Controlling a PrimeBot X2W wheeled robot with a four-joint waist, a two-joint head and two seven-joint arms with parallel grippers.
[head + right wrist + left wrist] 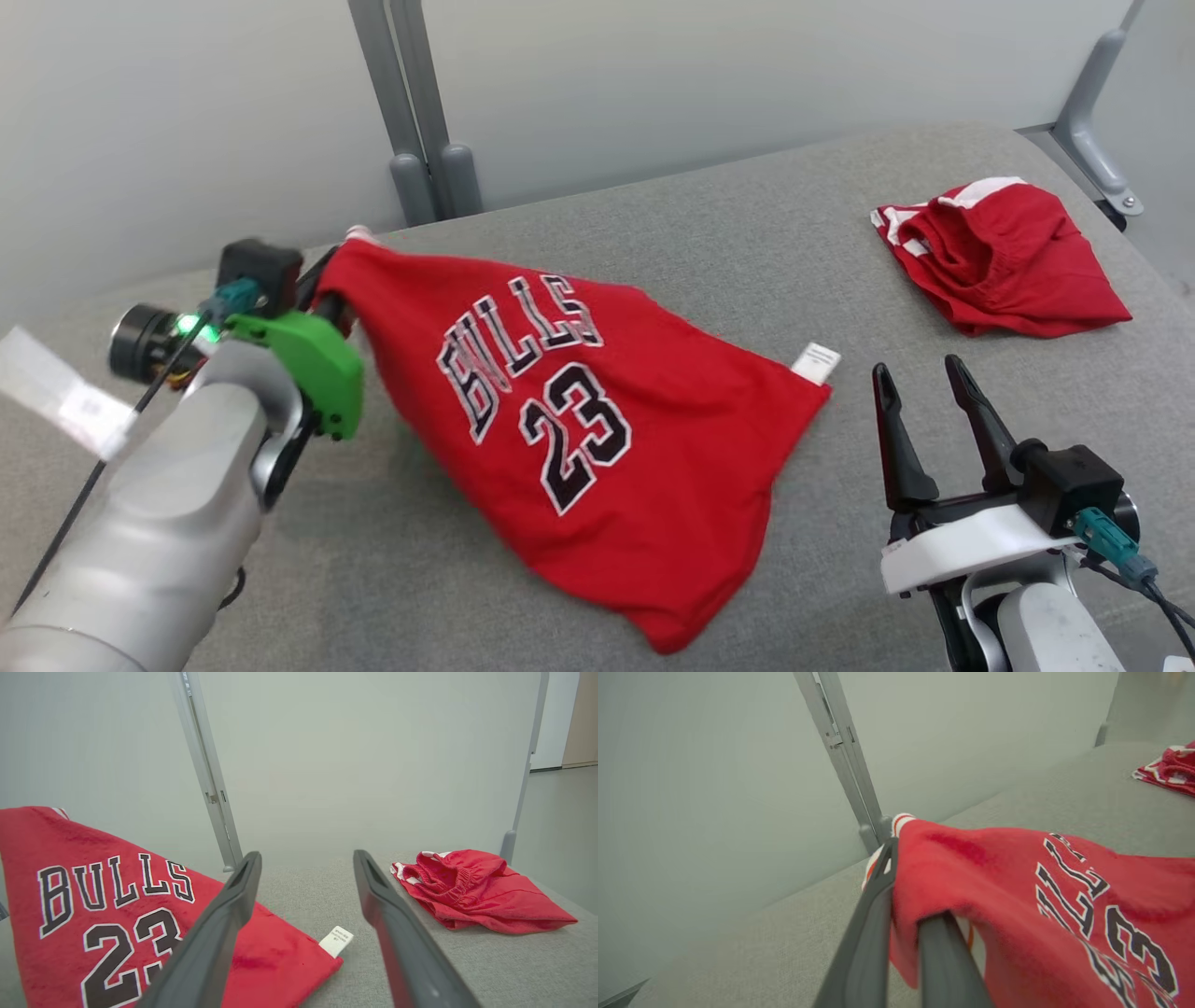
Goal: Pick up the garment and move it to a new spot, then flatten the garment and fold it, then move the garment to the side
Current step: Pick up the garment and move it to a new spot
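**Red jersey held up by one corner**

You see the left gripper clamped shut on a corner of the red jersey, whose other end drapes onto the grey table. Your right gripper stands wide open and empty beside it.

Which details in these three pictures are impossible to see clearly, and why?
- Head view: left fingers mostly hidden behind the green mount and jersey.
- Head view: print on the tag too small to read.
- Left wrist view: shorts cut off by the right edge; jersey's number by the bottom edge.
- All views: jersey's underside hidden by its own cloth.
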